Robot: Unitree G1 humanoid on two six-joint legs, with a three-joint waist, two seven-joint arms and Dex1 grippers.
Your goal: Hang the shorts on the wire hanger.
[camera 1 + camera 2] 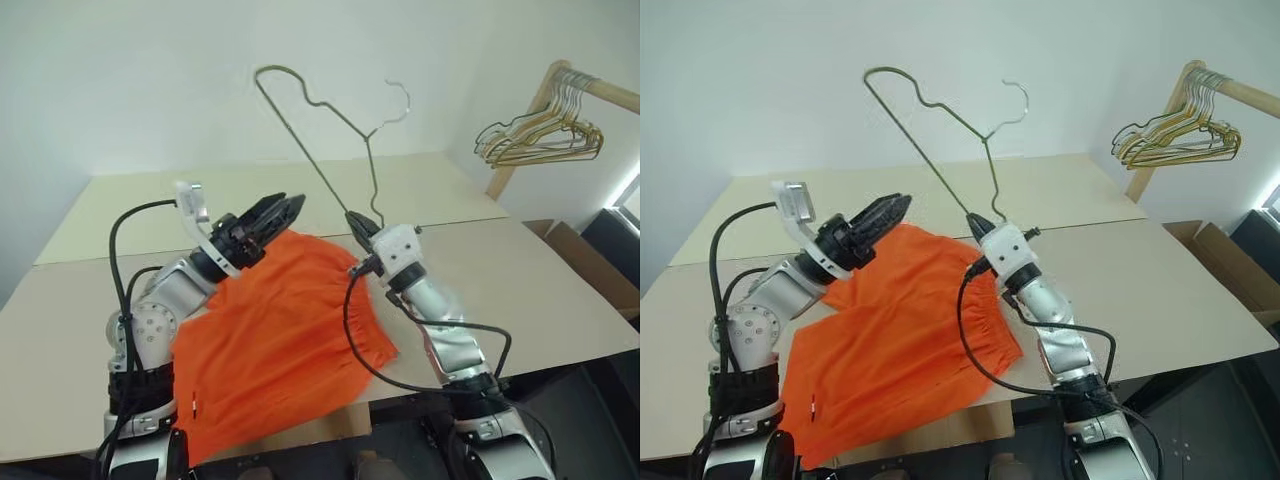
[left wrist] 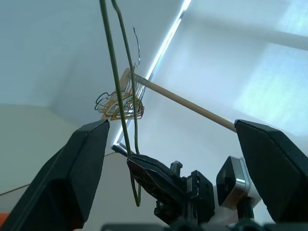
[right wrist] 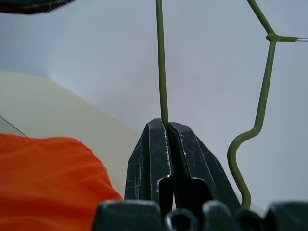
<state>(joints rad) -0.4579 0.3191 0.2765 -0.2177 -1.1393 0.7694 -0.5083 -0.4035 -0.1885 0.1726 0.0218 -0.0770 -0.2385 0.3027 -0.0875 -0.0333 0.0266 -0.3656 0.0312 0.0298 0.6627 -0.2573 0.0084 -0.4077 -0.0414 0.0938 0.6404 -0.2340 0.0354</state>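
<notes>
Shorts (image 1: pixel 275 340) of bright orange fabric lie spread flat on the pale table (image 1: pixel 560 290), near its front edge, with one end draped over that edge toward the robot. They look light, soft and limp, so they will likely sag and fold wherever they are lifted. The gathered elastic waistband on the robot's right side, bunched and thicker than the rest, seems the firmest place to pinch. A small white tag shows near the hanging end. The cloth is much wider than either gripper, so one pinch will probably leave most of it dangling.

The wire hanger (image 1: pixel 330 130) is thin, dark greenish-grey and bent out of a clean triangle, its hook pointing up and to the right. It is held raised above the far part of the shorts. It looks light and springy, and it could twist in a pinch on a single strand.

The right gripper (image 3: pixel 167 127) is clamped tight on one strand of that wire. The left gripper (image 1: pixel 270 220) hangs over the shorts with its fingers spread wide and nothing between them, and it faces the hanger.

A bunch of gold and pale hangers (image 1: pixel 540 135) hangs on a wooden rail, well apart to the right.
</notes>
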